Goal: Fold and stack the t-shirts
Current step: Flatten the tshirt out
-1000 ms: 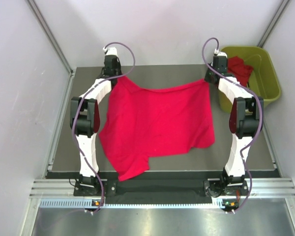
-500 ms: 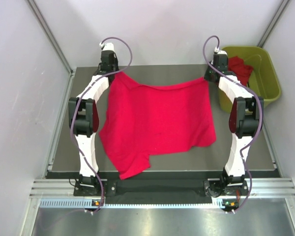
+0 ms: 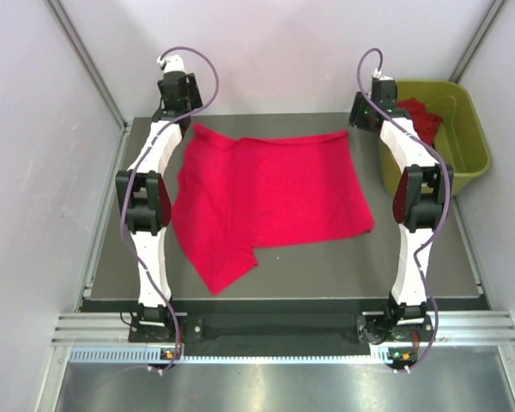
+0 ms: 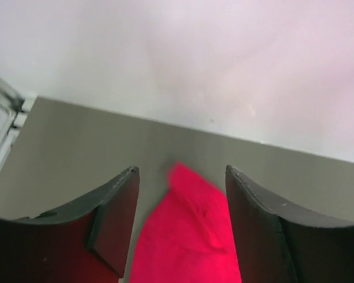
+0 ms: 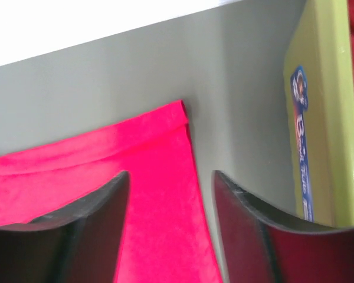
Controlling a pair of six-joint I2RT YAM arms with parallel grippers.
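**Shirt laid out, both grippers clear of it; no fold yet made.**
The left gripper has its jaws spread and empty, poised over the shirt's far-left corner at 11 o'clock on the table. The right gripper is likewise spread and empty over the hemmed far-right corner at 1 o'clock. The shirt lies open and mostly flat across the table's middle, with one flap trailing toward 7 o'clock. No stack exists. A second shirt sits crumpled in the basket, off the table at 2 o'clock. Judgement: one shirt appears laid out; every fold, the stacking and the basket shirt remain.
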